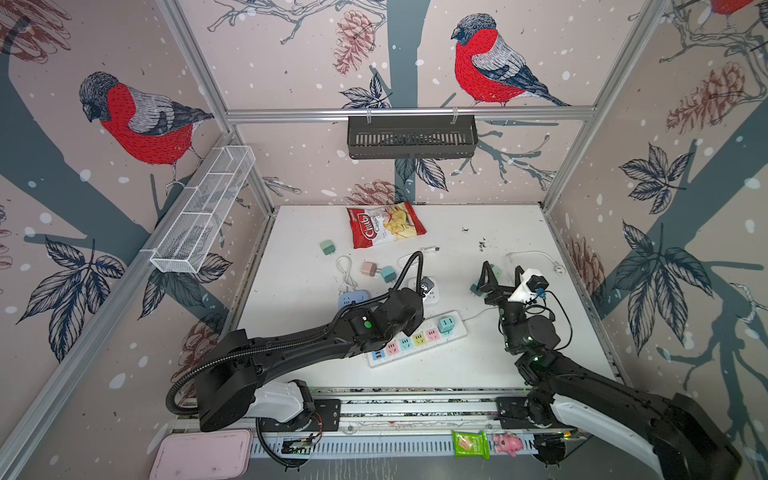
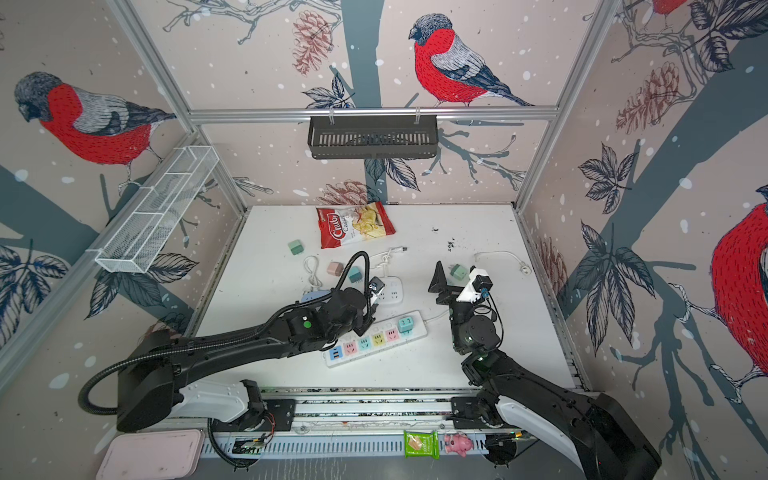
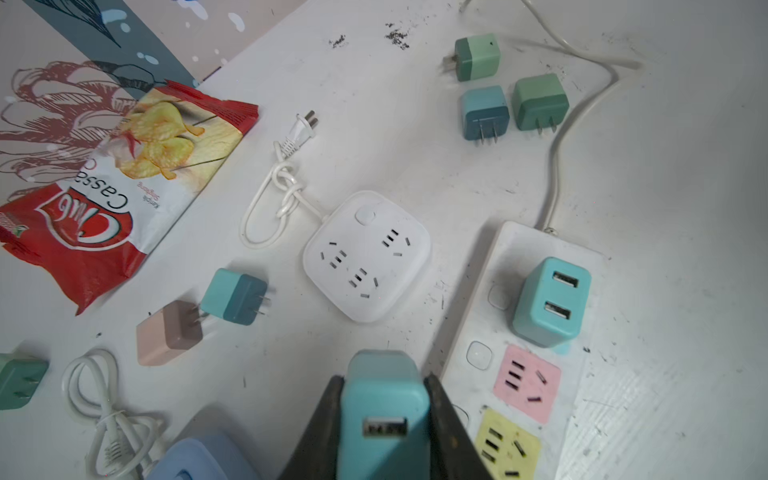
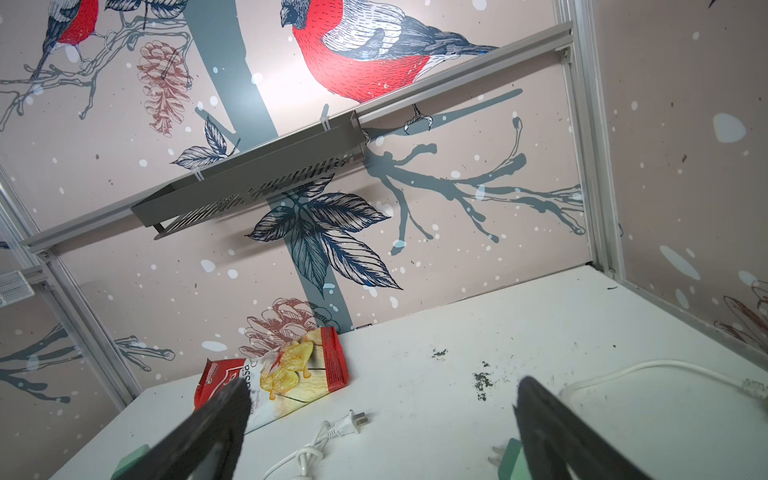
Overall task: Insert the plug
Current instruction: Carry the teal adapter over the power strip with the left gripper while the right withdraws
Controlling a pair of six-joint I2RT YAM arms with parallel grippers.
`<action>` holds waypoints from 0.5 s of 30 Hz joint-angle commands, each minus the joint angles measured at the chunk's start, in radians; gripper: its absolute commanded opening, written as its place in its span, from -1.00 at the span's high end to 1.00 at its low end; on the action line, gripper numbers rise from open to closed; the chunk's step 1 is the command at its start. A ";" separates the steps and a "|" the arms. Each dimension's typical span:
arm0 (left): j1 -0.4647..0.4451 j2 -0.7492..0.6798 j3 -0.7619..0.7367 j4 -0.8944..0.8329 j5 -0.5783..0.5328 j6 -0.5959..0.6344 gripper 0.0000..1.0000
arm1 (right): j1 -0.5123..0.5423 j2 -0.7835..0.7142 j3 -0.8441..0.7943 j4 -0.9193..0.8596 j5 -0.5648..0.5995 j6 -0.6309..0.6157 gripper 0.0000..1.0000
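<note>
White bench (image 1: 457, 374), cluttered. Teal plug (image 3: 384, 399) pinched in left gripper (image 3: 384, 380), just beside power strip (image 3: 523, 249) near front edge; right gripper (image 4: 384, 392) spread, empty. Risk: plug arriving skewed at pink socket (image 3: 525, 384), jamming; strip sliding under push.

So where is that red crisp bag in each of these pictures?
In a top view: the red foil crisp bag lies by the back wall, centre.
In a top view: the same spot.
Left wrist view: at the wall's foot.
Right wrist view: by the wall too.
Shared landmark: the white two-pin plug on knotted cord, beside it.
</note>
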 commanded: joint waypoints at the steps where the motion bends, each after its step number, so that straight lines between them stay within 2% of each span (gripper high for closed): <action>1: 0.002 0.005 0.002 -0.027 0.119 -0.005 1.00 | -0.024 -0.016 0.014 -0.076 -0.050 0.116 -0.99; 7: -0.001 0.041 0.013 -0.028 0.215 0.054 1.00 | -0.100 -0.017 0.022 -0.111 -0.159 0.202 -0.99; 12: -0.002 -0.001 -0.098 0.099 0.362 0.143 1.00 | -0.138 -0.017 0.068 -0.261 -0.083 0.318 -0.99; 15: 0.000 -0.029 -0.121 0.137 0.340 0.114 1.00 | -0.177 -0.007 0.095 -0.330 -0.094 0.379 -0.99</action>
